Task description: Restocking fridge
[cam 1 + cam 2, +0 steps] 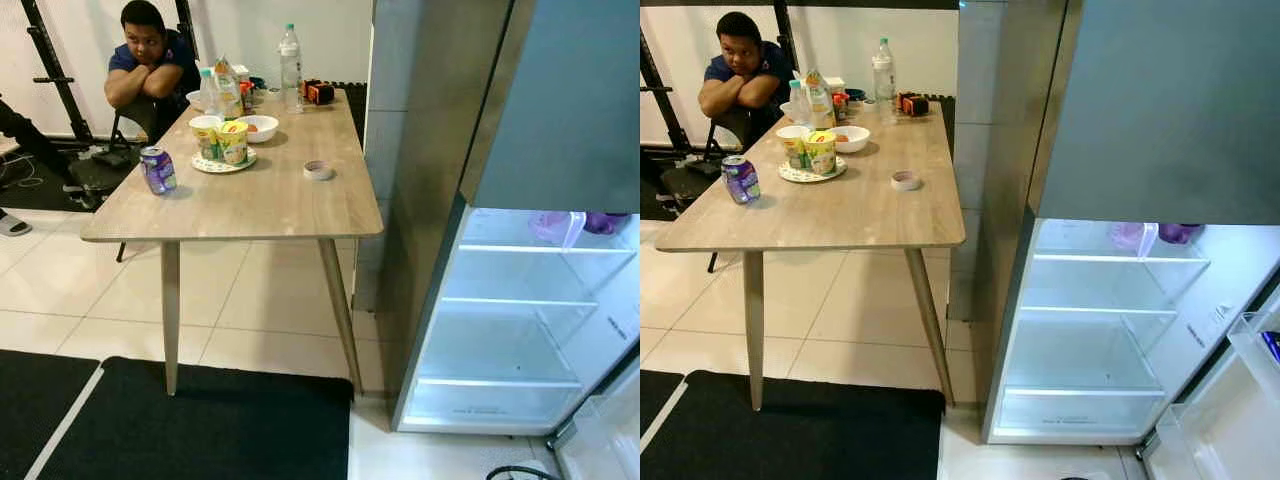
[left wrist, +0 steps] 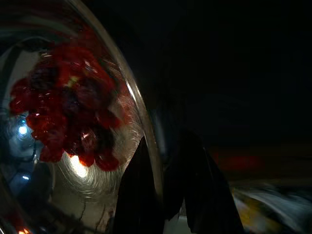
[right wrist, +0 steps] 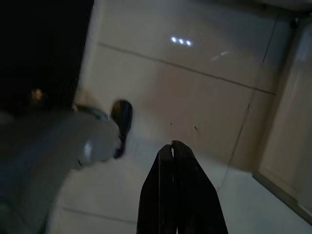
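My left gripper (image 2: 163,146) is shut on the rim of a shiny metal bowl (image 2: 127,87), one black finger inside and one outside. The bowl holds a cluster of dark red fruit (image 2: 68,102). The fridge (image 1: 520,300) stands open on my right, its lit lower compartment showing bare glass shelves and a purple-tinted container (image 1: 555,226) on the top shelf. In the right wrist view my right gripper (image 3: 171,145) hangs shut over the pale tiled floor, holding nothing.
A wooden table (image 1: 250,205) stands left of the fridge with a purple can (image 1: 157,170), cup noodles (image 1: 232,142) on a plate, a white bowl (image 1: 262,127), a water bottle (image 1: 290,55) and a small round tin (image 1: 318,170). A person (image 1: 148,60) sits behind it. A black mat (image 1: 200,420) lies in front.
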